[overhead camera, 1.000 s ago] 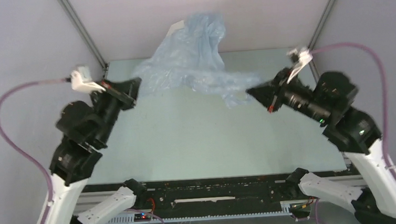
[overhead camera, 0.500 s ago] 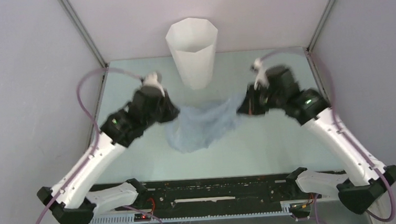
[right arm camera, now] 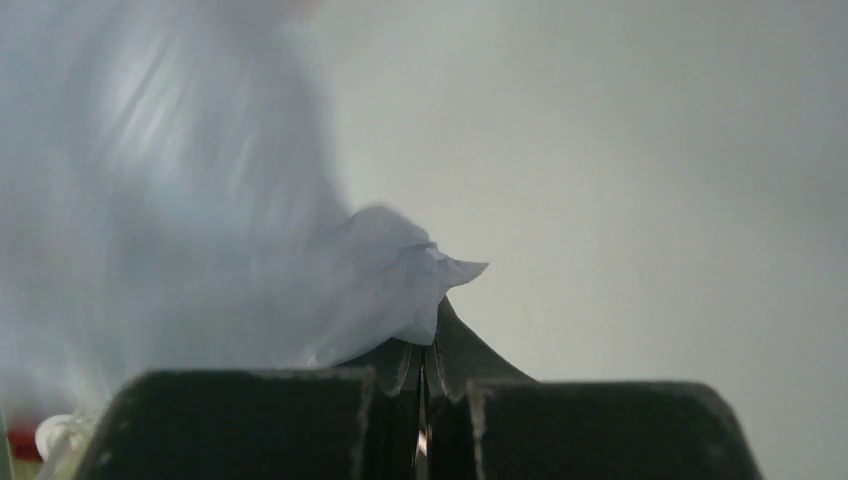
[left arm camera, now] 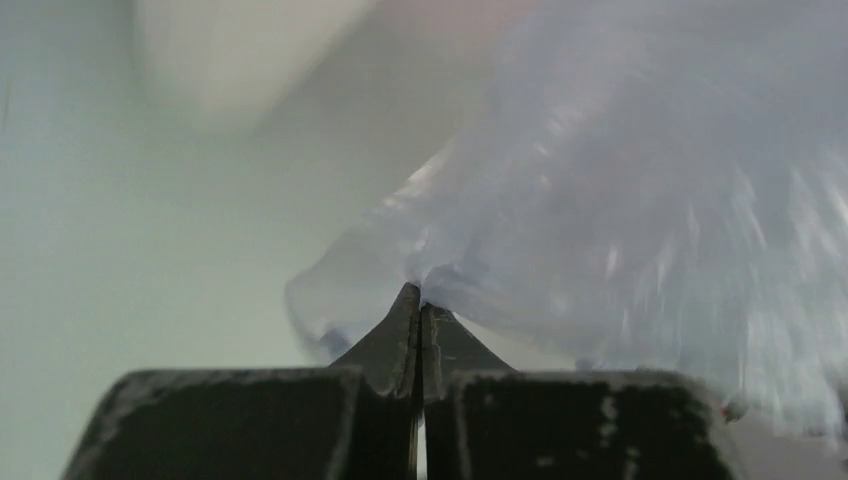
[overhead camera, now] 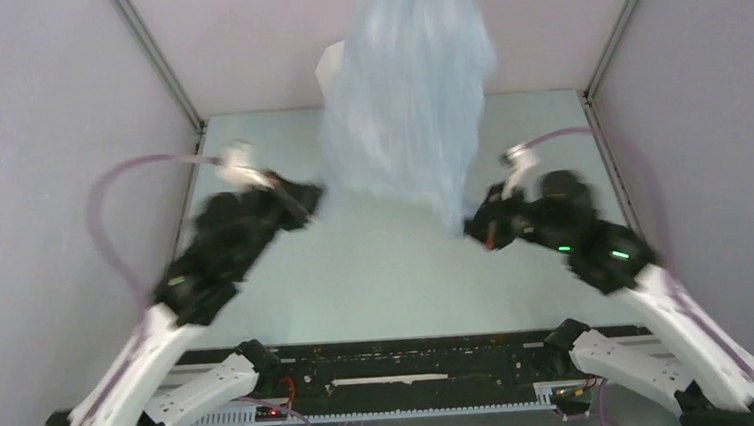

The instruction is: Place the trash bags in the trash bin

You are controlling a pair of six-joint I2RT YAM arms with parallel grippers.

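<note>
**Top external view: up it goes!**

The thin, see-through, pale-blue plastic trash bag [overhead camera: 409,80] is now puffed up high in the upper middle of the frame. It looks blurry, so it is moving fast. Half a second ago it hung low between the arms, near the pale green desk [overhead camera: 387,272]. It hides almost all of the tall, white, many-sided plastic trash bin [overhead camera: 331,64]. Only a white bit peeks out at the bag's upper left.

The left pincer [overhead camera: 313,192] is closed tight on one edge of the bag, at its lower left. The right pincer [overhead camera: 474,228] is closed tight on the other edge, at its lower right.

I think the arms are flapping the bag to fill it with air, so it can be pulled over the bin. I cannot tell if any of it is inside yet.

The desk is flat and smooth. Plain grey walls [overhead camera: 48,146] stand all round. Two thin metal bars [overhead camera: 157,58] slant up in the upper corners.
</note>
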